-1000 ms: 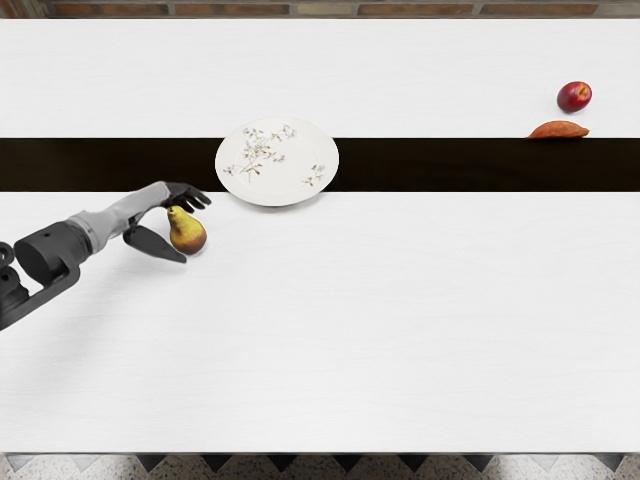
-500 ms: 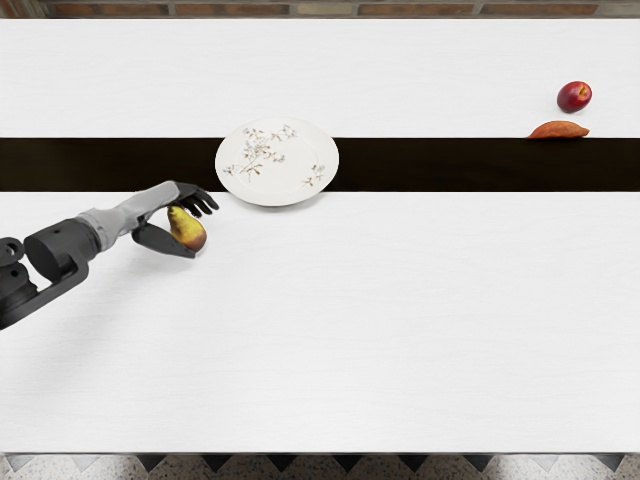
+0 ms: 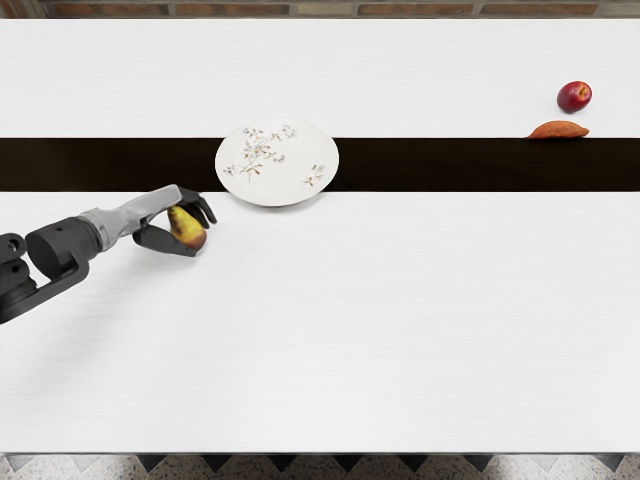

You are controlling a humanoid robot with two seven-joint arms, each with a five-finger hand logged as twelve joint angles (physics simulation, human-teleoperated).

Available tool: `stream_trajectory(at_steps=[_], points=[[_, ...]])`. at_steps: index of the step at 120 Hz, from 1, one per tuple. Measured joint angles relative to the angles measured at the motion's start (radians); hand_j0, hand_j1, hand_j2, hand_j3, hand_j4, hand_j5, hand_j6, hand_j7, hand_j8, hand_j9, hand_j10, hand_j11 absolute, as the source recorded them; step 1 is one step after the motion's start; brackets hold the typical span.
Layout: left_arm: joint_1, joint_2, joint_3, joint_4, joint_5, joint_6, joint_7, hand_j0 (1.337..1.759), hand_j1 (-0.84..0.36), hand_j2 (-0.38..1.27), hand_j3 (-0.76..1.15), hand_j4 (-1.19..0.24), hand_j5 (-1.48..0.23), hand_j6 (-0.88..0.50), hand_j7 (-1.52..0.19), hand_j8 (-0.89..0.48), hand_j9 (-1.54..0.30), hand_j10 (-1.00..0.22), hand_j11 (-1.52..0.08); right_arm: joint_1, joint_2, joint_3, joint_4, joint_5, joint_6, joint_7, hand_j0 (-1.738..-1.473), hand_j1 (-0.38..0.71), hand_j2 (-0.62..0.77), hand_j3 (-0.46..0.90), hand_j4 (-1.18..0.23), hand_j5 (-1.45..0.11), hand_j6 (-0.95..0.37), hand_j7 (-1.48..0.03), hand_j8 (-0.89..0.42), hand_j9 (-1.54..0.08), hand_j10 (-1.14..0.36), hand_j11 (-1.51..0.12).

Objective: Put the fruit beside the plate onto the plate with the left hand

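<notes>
A yellow-brown pear lies on the white table to the lower left of the floral white plate. My left hand comes in from the left edge and has its dark fingers curled over the pear's top, with the thumb under its near side. The pear is a short way from the plate's rim, not touching it. The plate has nothing on it.
A red apple and an orange sweet potato lie at the far right on the back table. A dark gap runs across between the two white table surfaces, and the plate spans it.
The left hand's fingers have curled down from spread above the pear to wrapped around it. The pear has shifted only slightly.
</notes>
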Motion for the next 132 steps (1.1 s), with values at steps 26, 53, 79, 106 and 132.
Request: stream_trajectory(at_steps=[26, 53, 79, 106, 132], points=[[-0.004, 0.000, -0.005, 0.011, 0.000, -0.028, 0.000, 1.656, -0.31, 0.17, 0.00, -0.61, -0.84, -0.51, -0.82, -0.34, -0.82, -0.40, -0.83, 0.000, 0.000, 0.001, 0.000, 0.000, 0.000, 0.000, -1.658, -0.31, -0.01, 0.00, -0.03, -0.04, -0.03, -0.04, -0.03, -0.04, -0.03, -0.04], [-0.009, 0.000, -0.004, 0.023, 0.001, -0.044, 0.001, 1.658, -0.35, 0.31, 0.00, -0.60, -0.98, -0.48, -0.92, -0.29, -0.89, -0.43, -0.86, 0.000, 0.000, 0.002, 0.000, 0.000, 0.000, 0.000, -1.658, -0.31, -0.01, 0.00, -0.03, -0.04, -0.03, -0.04, -0.03, -0.04, -0.03, -0.04], [-0.022, -0.005, -0.002, 0.038, 0.000, -0.062, 0.002, 1.657, -0.35, 0.41, 0.00, -0.63, -1.01, -0.54, -0.95, -0.29, -0.92, -0.48, -0.90, 0.000, 0.000, 0.002, 0.000, 0.001, 0.000, 0.000, -1.658, -0.31, -0.01, 0.00, -0.03, -0.04, -0.03, -0.04, -0.03, -0.04, -0.03, -0.04], [-0.037, -0.005, 0.004, 0.044, 0.000, -0.094, 0.002, 1.655, -0.33, 0.47, 0.00, -0.72, -0.94, -0.61, -0.92, -0.37, -0.93, -0.52, -0.94, 0.001, 0.000, 0.003, 0.000, 0.000, 0.000, 0.000, -1.658, -0.31, -0.01, 0.00, -0.03, -0.04, -0.03, -0.04, -0.03, -0.04, -0.03, -0.04], [-0.059, 0.001, 0.007, 0.050, -0.001, -0.148, 0.001, 1.653, -0.35, 0.53, 0.00, -0.75, -1.01, -0.58, -0.99, -0.31, -1.00, -0.48, -1.00, 0.007, 0.000, 0.003, 0.000, 0.000, 0.000, 0.000, -1.658, -0.31, -0.01, 0.00, -0.03, -0.04, -0.03, -0.04, -0.03, -0.04, -0.03, -0.04]])
